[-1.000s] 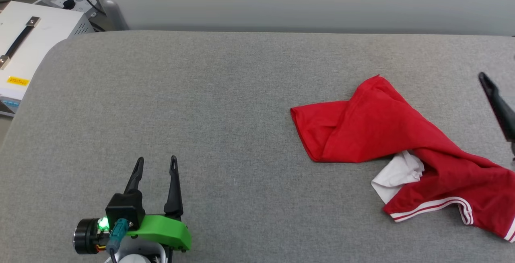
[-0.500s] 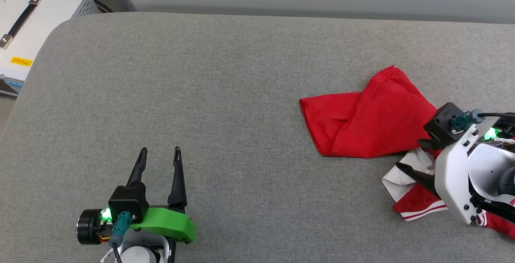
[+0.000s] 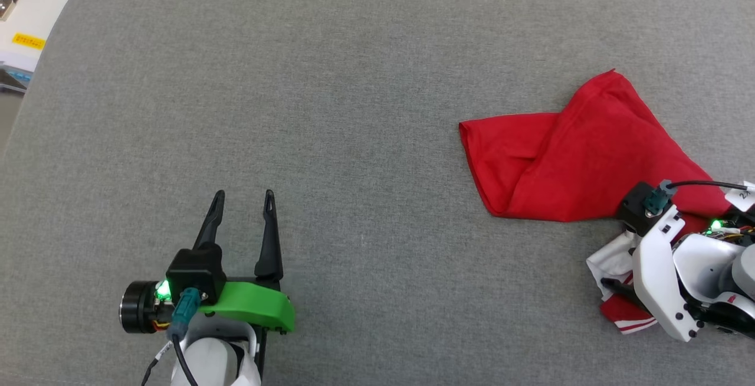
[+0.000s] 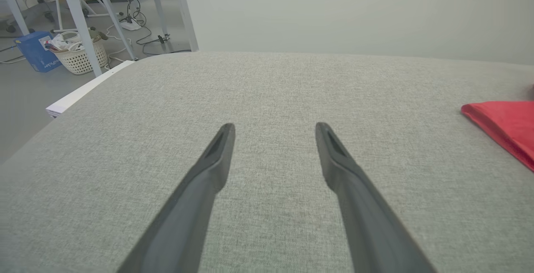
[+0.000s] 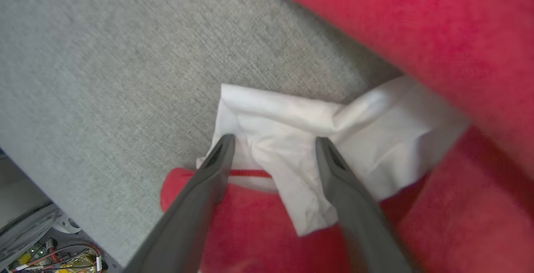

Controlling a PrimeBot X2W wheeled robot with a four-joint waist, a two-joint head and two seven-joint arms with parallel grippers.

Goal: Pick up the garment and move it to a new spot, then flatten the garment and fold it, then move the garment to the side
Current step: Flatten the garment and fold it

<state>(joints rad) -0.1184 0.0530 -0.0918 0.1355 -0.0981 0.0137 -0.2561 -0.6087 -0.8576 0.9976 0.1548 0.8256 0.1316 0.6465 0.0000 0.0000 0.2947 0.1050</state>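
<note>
Two pincers gape, nothing lifted yet. The right pincer (image 5: 273,141) brackets the garment (image 3: 566,150) at four o'clock (left pincer (image 3: 244,193) idle). Flattening and folding remain.

The right wrist view crops the garment (image 5: 479,206) on three sides, smears its red cloth along the top out of focus, and leaves it unclear whether the right gripper (image 5: 273,143) touches the white sleeve (image 5: 292,114) or hangs just above it. In the head view the right arm's white wrist housing (image 3: 678,274) covers that gripper's fingers but for one dark tip and hides the near part of the garment, whose far right end the picture's edge cuts off. The left wrist view's right edge trims the garment to a red corner, and the contents of the white basket (image 4: 81,58) are too small to name.
</note>
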